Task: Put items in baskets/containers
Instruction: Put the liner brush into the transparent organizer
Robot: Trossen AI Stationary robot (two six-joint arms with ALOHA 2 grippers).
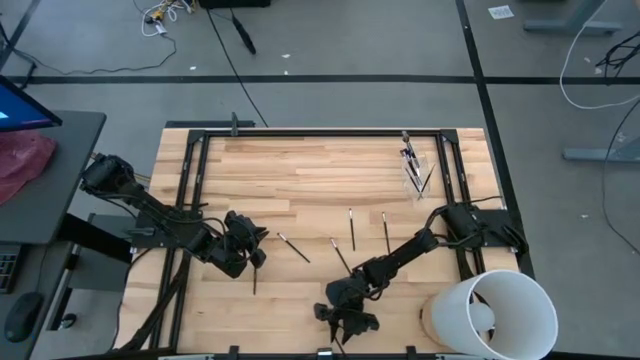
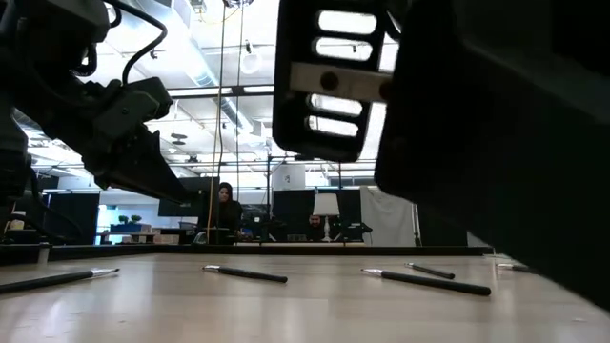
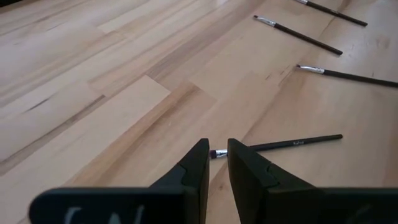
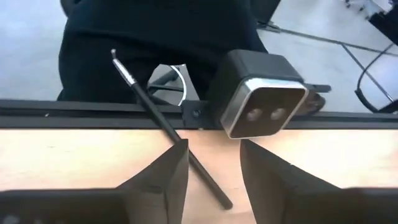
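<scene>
Several dark slender brushes lie flat on the wooden table, among them one (image 1: 293,247) at mid-table and one (image 1: 351,228) farther back. The clear cup (image 1: 417,172) stands near the far right corner with brushes upright in it. My left gripper (image 1: 248,250) hovers above the table, its fingers a narrow gap apart (image 3: 217,144) over the bristle end of a brush (image 3: 280,145). My right gripper (image 1: 345,320) is open at the near edge. Its fingers (image 4: 213,146) stand on either side of a brush (image 4: 155,106) whose pale tip reaches past the table's edge. My right gripper stands open on either side of the brush's handle end (image 4: 211,186), with the brush running close along one finger (image 4: 171,168). Whether that finger touches it, I cannot tell.
A large white bucket (image 1: 495,315) stands upright at the near right corner. The low camera (image 4: 261,106) sits on the near frame rail just beyond my right gripper. Bare wood spreads across the table's far left and middle (image 1: 300,175).
</scene>
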